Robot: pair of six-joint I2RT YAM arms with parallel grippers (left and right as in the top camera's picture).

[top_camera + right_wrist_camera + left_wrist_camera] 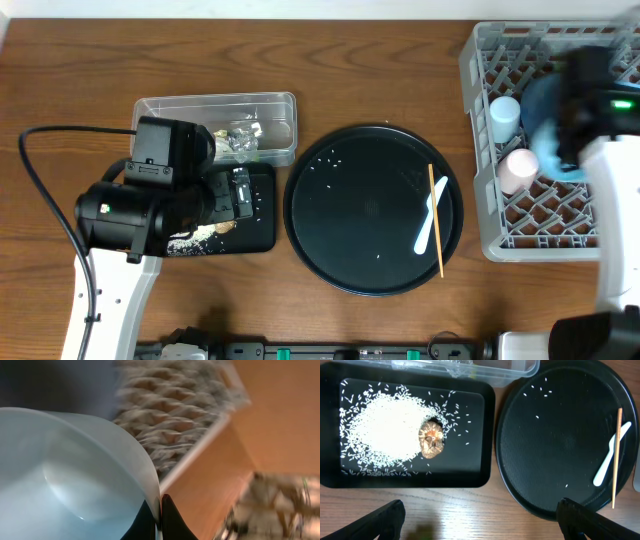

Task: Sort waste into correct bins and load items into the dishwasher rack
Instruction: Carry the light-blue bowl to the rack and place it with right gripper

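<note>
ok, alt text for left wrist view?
A shallow black tray holds a spread of white rice with a brown lump at its right edge. Beside it, a round black tray carries a few stray grains, a pale spoon and a chopstick. The left gripper hangs open at the bottom edge.

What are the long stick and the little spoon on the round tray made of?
The chopstick looks like bare wood: thin, tan and matte. The spoon seems to be plastic: pale, smooth and slightly shiny, though it could be ceramic.
</note>
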